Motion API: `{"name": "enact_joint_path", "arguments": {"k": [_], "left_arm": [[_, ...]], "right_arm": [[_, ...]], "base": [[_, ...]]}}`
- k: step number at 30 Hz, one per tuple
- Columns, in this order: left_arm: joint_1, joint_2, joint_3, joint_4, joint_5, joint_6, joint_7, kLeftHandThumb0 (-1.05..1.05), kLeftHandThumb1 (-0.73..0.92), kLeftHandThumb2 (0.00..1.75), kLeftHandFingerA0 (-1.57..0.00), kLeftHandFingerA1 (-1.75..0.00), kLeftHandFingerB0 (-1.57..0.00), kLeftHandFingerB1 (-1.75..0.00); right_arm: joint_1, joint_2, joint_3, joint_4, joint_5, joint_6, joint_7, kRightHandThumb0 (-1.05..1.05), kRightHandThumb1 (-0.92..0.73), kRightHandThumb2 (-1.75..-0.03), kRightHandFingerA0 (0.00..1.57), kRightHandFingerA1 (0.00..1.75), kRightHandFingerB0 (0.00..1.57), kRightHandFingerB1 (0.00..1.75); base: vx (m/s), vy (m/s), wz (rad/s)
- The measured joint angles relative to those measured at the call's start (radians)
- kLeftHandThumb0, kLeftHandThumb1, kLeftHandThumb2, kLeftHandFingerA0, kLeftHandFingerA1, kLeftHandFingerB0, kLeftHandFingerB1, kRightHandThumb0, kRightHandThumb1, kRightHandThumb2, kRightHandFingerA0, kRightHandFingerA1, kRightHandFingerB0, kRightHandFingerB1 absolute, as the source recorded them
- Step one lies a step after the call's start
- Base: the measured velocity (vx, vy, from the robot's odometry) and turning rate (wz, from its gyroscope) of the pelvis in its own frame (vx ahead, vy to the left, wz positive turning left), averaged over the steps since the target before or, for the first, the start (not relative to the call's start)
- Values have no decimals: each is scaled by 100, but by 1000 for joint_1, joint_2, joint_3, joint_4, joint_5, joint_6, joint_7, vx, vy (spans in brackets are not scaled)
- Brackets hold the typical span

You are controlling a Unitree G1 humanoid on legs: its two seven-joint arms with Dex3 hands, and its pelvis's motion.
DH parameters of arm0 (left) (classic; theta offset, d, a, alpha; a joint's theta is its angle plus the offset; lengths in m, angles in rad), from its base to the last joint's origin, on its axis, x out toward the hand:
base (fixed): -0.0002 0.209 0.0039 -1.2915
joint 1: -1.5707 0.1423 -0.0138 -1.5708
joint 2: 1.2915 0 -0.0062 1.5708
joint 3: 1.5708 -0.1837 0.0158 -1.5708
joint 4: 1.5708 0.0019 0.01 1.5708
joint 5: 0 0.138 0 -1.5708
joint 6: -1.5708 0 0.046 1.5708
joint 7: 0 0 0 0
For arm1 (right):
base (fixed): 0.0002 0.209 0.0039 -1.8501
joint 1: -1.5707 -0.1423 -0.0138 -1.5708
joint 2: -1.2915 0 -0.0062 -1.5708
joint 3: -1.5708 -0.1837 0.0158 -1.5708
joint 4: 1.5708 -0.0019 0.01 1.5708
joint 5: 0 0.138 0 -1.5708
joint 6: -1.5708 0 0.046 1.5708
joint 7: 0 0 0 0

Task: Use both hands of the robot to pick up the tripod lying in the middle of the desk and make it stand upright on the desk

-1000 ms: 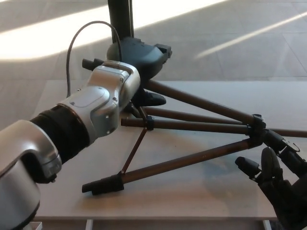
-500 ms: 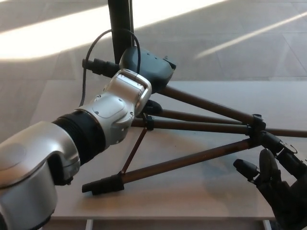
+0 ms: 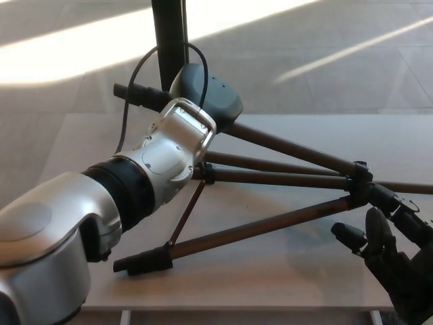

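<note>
Desk (image 3: 284,271): tripod (image 3: 270,179) between hands.

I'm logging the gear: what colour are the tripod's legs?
Dark brown, with black joints and feet, on the tripod; seen in the head view.

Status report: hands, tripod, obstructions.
Left hand at the tripod legs, grip hidden. Right hand open beside its head end. Tripod lying on the desk. Nothing blocking.

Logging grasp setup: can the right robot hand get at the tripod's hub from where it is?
Probably yes. The right robot hand sits open just below the tripod hub, and nothing shows between them.
</note>
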Motion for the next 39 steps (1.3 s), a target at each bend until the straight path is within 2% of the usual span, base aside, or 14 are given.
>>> {"name": "enact_joint_path", "arguments": {"k": [1, 2, 4, 8, 9, 11, 18, 21, 22, 23, 32, 35, 36, 39], "left_arm": [[3, -3, 11, 5, 5, -1, 0, -38, 46, 91, -118, -134, -82, -106], [9, -9, 32, 12, 13, -2, 2, -30, 64, 67, -88, -175, -71, -148], [33, -27, 100, 18, 14, -2, 19, -31, 66, 67, -87, -175, -71, -153], [57, -54, 180, 43, 24, -2, 53, -43, 53, 96, -114, -135, -78, -108], [61, -57, 197, 47, 29, -2, 64, -31, 73, 63, -86, -175, -70, -132], [71, -57, 243, 45, 32, -13, 89, -30, 74, 65, -82, -168, -71, -105], [96, -61, 368, 50, 35, -67, 140, -50, 64, 68, -87, -162, -80, -124], [103, -69, 402, 50, 38, -77, 153, -27, 67, 67, -93, -171, -76, -126], [105, -71, 410, 50, 39, -80, 155, -35, 52, 98, -115, -131, -82, -101], [106, -72, 419, 50, 40, -82, 156, -32, 67, 67, -88, -162, -78, -108], [106, -76, 450, 50, 40, -83, 156, -42, 70, 65, -87, -169, -76, -123], [107, -76, 459, 49, 41, -85, 156, -32, 49, 94, -115, -131, -81, -97], [108, -76, 465, 46, 40, -86, 156, -27, 66, 64, -87, -167, -79, -108], [112, -76, 481, 42, 40, -92, 157, -34, 72, 61, -87, -165, -79, -107]], "right_arm": [[-1, -1, 0, 0, 0, 1, 0, -50, -68, -61, 71, 59, 59, 49], [-4, -3, -1, 0, -1, 3, 0, -49, -68, -60, 72, 59, 60, 49], [-10, -7, -1, 1, -3, 6, 0, -48, -68, -60, 71, 59, 60, 49], [-24, -10, 2, 8, -4, 13, 1, -45, -68, -60, 73, 61, 59, 48], [-26, -10, 4, 12, -4, 16, 1, -46, -69, -61, 71, 62, 60, 47], [-28, -9, 14, 18, -1, 30, 1, -47, -69, -61, 68, 63, 57, 48], [-56, 50, 31, 65, 41, 117, -1, -47, -69, -61, 44, 57, 47, 48], [-78, 59, 30, 100, 68, 161, -9, -54, -49, -86, 35, 61, 36, 56], [-85, 60, 27, 113, 77, 174, -18, -45, -64, -59, 31, 61, 34, 45], [-90, 60, 24, 127, 85, 188, -29, -46, -65, -58, 26, 60, 32, 45], [-130, 60, 0, 213, 133, 220, -99, -52, -69, -61, 14, 60, 23, 42], [-149, 60, -9, 236, 153, 220, -112, -56, -50, -83, 8, 54, 17, 48], [-160, 60, -16, 246, 165, 220, -118, -56, -51, -83, 7, 54, 15, 47], [-184, 60, -34, 268, 185, 219, -131, -53, -69, -61, 7, 50, 17, 35]], "base": [[0, 0, 0], [0, 0, 0], [0, 0, 0], [0, 0, 0], [0, 0, 0], [0, 0, 0], [0, 0, 0], [0, 0, 0], [0, 0, 0], [0, 0, 0], [0, 0, 0], [0, 0, 0], [0, 0, 0], [0, 0, 0]]}}
